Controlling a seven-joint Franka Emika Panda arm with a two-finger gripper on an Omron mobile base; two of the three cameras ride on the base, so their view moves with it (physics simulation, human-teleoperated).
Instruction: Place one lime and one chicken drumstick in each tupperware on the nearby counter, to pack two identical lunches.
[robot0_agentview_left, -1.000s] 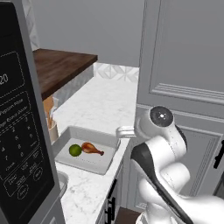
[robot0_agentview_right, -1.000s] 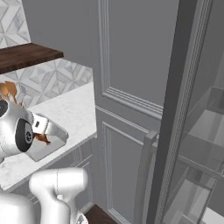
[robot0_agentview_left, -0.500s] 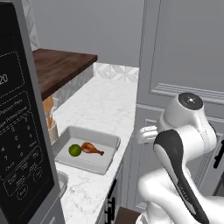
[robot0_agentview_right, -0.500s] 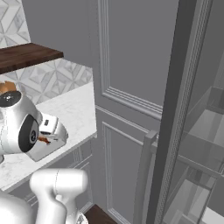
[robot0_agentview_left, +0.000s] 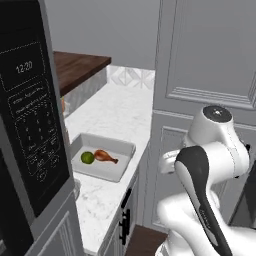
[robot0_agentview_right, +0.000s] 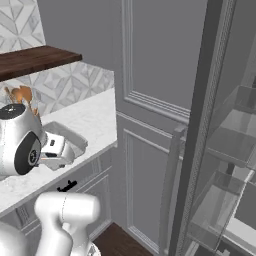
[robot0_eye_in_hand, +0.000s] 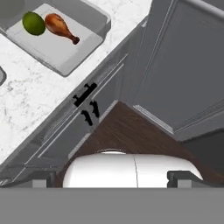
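White marble counter (robot0_agentview_left: 117, 112), 2 grey tupperwares (robot0_agentview_left: 121, 147) on it

The counter (robot0_agentview_left: 117, 112) is seen in white with faint grey veining. A pale grey tupperware (robot0_agentview_left: 122, 147) is shown, with a green lime (robot0_agentview_left: 87, 157) and a reddish-brown, orange-tinted chicken drumstick (robot0_agentview_left: 104, 156) inside it. The cabinets (robot0_eye_in_hand: 83, 127) are rendered in grey panels with black handles (robot0_eye_in_hand: 84, 94). A dark brown wood grain is shown on the wall shelf (robot0_agentview_left: 77, 67) and on the floor (robot0_eye_in_hand: 127, 131). The backsplash (robot0_agentview_right: 70, 85) is patterned in grey and white diamond shapes. The microwave (robot0_agentview_left: 30, 120) is black, with white lettering on its panel. The arm (robot0_agentview_left: 210, 150) is white with a dark band, and the claw (robot0_eye_in_hand: 111, 179) has dark tips.
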